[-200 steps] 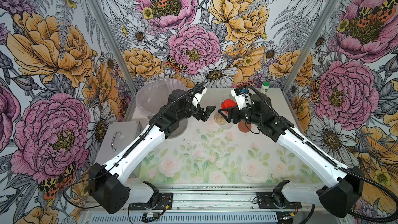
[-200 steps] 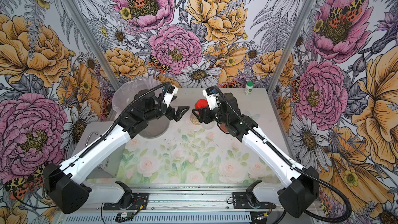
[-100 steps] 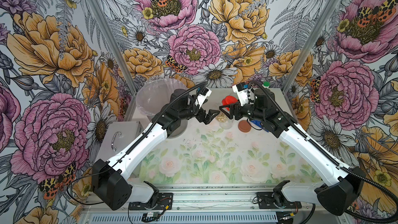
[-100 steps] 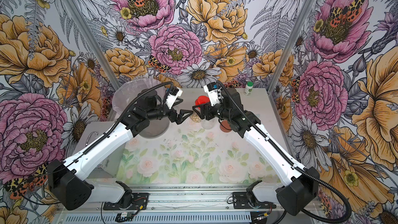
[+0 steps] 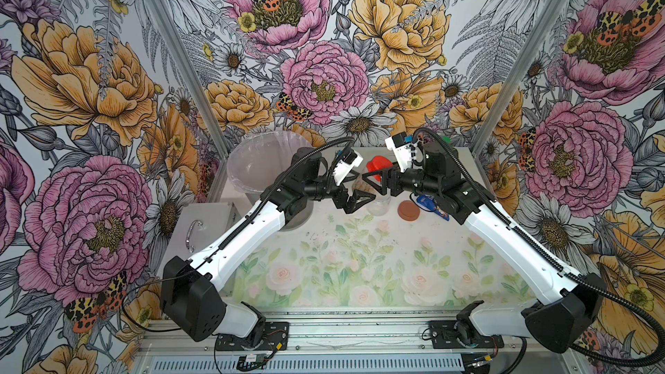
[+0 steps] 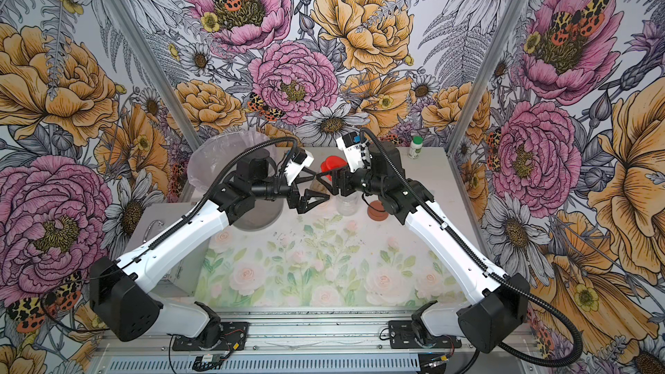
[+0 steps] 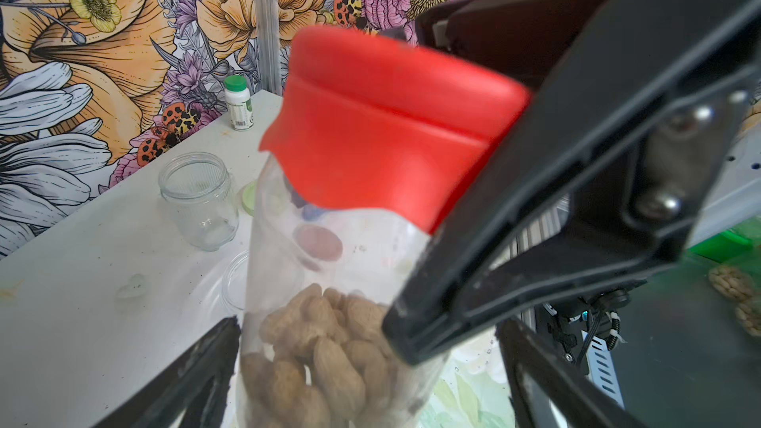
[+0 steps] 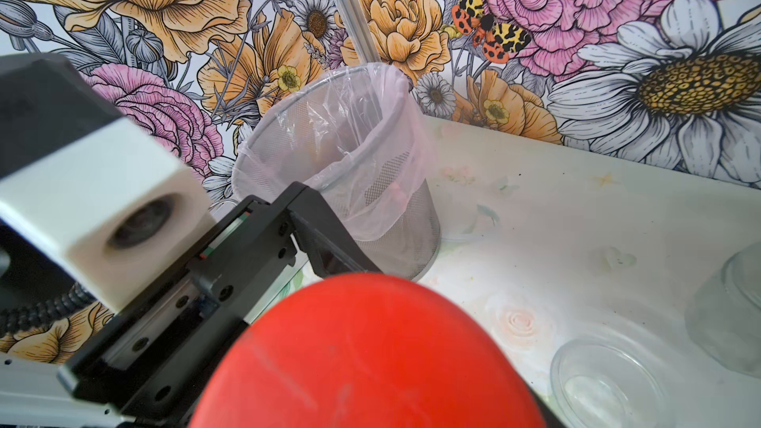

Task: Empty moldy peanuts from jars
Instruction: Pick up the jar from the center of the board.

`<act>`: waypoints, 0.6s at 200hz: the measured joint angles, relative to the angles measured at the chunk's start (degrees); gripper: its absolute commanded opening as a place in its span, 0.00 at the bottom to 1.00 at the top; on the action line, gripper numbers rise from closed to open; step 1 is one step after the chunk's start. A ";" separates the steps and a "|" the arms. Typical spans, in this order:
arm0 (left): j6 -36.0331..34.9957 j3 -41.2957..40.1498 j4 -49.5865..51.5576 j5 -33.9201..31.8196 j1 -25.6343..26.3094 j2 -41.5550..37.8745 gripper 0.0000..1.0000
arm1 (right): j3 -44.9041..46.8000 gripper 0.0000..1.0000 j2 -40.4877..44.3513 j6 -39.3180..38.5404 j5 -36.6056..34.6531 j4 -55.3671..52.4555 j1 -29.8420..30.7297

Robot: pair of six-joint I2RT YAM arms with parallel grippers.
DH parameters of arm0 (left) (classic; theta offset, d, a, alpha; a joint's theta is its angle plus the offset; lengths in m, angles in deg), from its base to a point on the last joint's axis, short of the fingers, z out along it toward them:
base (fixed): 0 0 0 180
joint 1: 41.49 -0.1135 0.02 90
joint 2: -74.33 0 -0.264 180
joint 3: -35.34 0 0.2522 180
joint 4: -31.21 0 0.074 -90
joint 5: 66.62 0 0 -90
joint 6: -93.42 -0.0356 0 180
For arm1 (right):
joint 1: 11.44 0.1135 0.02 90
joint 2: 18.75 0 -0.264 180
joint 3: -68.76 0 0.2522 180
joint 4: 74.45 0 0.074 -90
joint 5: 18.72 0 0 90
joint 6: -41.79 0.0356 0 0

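Observation:
A clear jar with a red lid [image 5: 378, 167] [image 6: 333, 165] hangs above the back of the table, and my right gripper [image 5: 374, 179] [image 6: 329, 179] is shut on it at the lid and neck. Moldy peanuts [image 7: 325, 347] fill its lower part. My left gripper [image 7: 370, 364] [image 5: 354, 197] is open, with one finger on each side of the jar's lower body and a gap on both sides. In the right wrist view the red lid [image 8: 370, 356] hides my right fingers. An empty lidless jar [image 7: 199, 199] [image 5: 380, 203] stands on the table beyond, and a second empty jar [image 8: 609, 380] stands close by.
A mesh bin with a plastic liner [image 5: 259, 163] [image 8: 341, 158] stands at the back left. A brown lid [image 5: 408, 210] and a light green lid [image 7: 249, 199] lie on the table. A white bottle with a green cap [image 6: 416, 145] stands at the back right. A metal box [image 5: 201, 224] sits at the left.
My left gripper has swung in from the left, and its open fingers now flank the jar. The right gripper has lifted the red-lidded jar slightly higher.

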 measured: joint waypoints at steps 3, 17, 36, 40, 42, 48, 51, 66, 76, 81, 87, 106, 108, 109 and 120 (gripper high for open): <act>-0.02 0.07 0.00 0.11 0.00 0.04 0.98 | 0.00 0.53 -0.07 0.07 0.04 0.00 0.00; -0.17 0.26 -0.20 0.55 0.15 0.61 0.98 | 0.00 0.53 -0.13 0.50 0.20 0.02 0.00; -0.17 0.37 -0.31 0.74 0.26 1.77 0.97 | 0.00 0.53 -0.13 0.94 0.44 0.39 0.00; -0.20 0.37 -0.31 0.83 0.28 2.03 0.97 | 0.00 0.53 -0.13 1.01 0.46 0.39 0.00; -0.22 0.37 -0.31 0.85 0.28 2.16 0.97 | 0.00 0.53 -0.13 1.05 0.46 0.42 0.00; -0.26 0.37 -0.33 0.96 0.28 2.45 0.97 | 0.00 0.53 -0.13 1.11 0.46 0.46 0.00; -0.35 0.37 -0.33 0.98 0.28 2.60 0.97 | 0.00 0.53 -0.13 1.27 0.50 0.55 0.00; -0.37 0.37 -0.35 0.98 0.28 2.91 0.95 | 0.00 0.53 -0.13 1.55 0.94 1.25 0.00; -0.37 0.37 -0.35 0.94 0.26 2.91 0.93 | 0.00 0.53 -0.13 1.73 1.25 1.53 0.00; -0.39 0.37 -0.42 0.94 0.26 2.91 0.93 | 0.00 0.53 -0.13 1.88 1.36 1.68 0.00; -0.39 0.37 -0.44 0.94 0.26 2.91 0.93 | 0.00 0.53 -0.13 2.01 1.46 1.79 0.00; -0.44 0.37 -0.44 0.81 0.26 2.91 0.89 | 0.00 0.53 -0.13 2.36 1.70 1.97 0.00; -0.42 0.37 -0.46 0.79 0.26 2.91 0.88 | 0.00 0.53 -0.13 2.36 1.73 2.05 0.00; -0.39 0.37 -0.46 0.76 0.26 2.91 0.87 | 0.00 0.53 -0.13 2.38 1.73 2.08 0.00; -0.61 0.37 -0.48 0.52 0.26 2.91 0.83 | 0.00 0.53 -0.13 2.54 1.92 2.14 0.00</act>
